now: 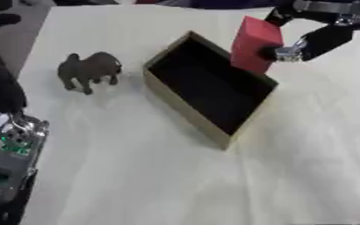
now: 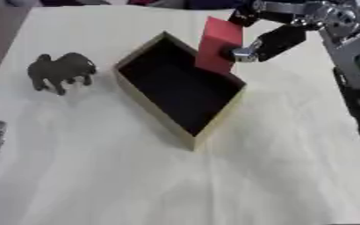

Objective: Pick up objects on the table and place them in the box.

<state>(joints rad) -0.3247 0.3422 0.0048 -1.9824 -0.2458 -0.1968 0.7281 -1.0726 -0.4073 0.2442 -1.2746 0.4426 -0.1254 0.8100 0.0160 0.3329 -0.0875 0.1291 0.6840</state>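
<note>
While pinching a red block (image 1: 253,44), fingers (image 1: 321,40) of the right hand (image 2: 279,37) curled against its right face, thumb side high near the block's top corner. Block tilted, upper end leaning toward the far right, lower end dipping at the far right rim of the box (image 1: 185,103), over or just behind that wall; cannot tell whether touching it. Right arm entering from the upper right corner, black links with silver joints, more of its forearm showing down the right edge in the right eye view.

Box open-topped, tan cardboard walls, dark inside, set askew on the counter (image 1: 175,176) with one corner pointing toward the near side. Nothing discernible lying inside its dark floor.

Well apart to the left of the box, a small dark brown animal figure (image 1: 89,70), four-legged, standing upright on the counter, casting a faint shadow.

Counter covered in a pale cream sheet with soft creases.

Left hand (image 1: 2,85) at the left edge of the left eye view, dark and partly cut off; cannot tell how its fingers stand. Below it, silver metal parts with a green circuit board (image 1: 12,145), at the lower left corner.
</note>
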